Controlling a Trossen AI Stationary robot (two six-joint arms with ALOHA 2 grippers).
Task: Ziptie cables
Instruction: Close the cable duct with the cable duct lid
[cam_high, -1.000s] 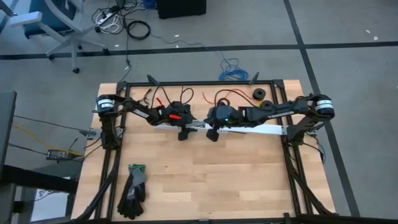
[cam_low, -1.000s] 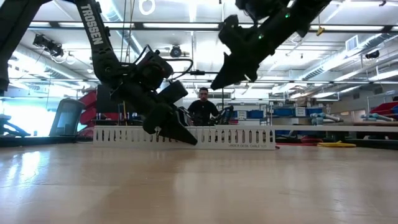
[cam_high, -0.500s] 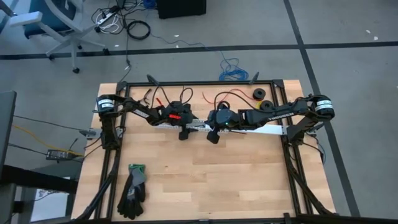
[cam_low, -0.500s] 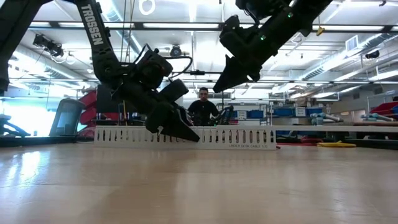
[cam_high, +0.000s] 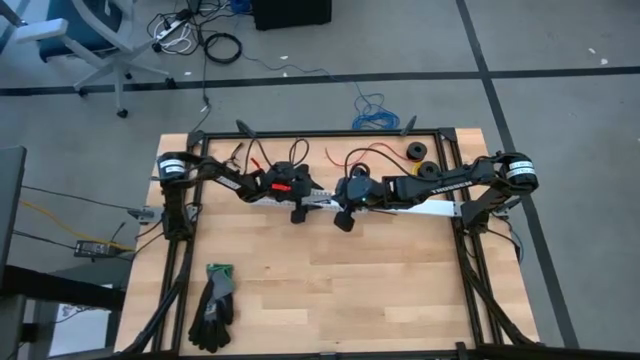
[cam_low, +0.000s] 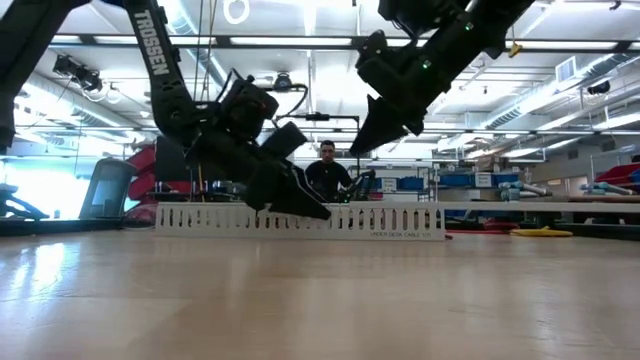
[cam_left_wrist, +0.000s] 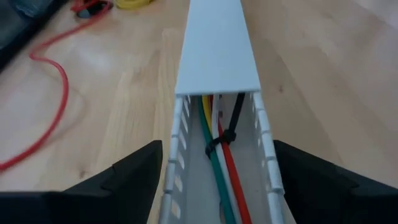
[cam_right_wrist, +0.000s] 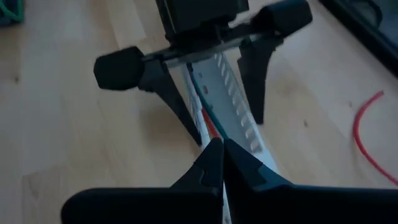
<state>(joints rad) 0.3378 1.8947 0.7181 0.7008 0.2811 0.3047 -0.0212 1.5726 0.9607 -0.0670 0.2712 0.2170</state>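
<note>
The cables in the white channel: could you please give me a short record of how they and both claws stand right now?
cables: yellow, green, white and red wires lying along the inside of the slotted channel
tie: black ziptie wrapped around the bundle
channel cover: closed on the far stretch, open near the left claw
left claw: open, fingers astride the channel
right claw: shut, raised above the channel
gloves: on the table's near left

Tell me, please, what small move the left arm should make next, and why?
Probably lift the left gripper clear: its fingers stand open astride the white channel, and a black ziptie already cinches the cables.
</note>
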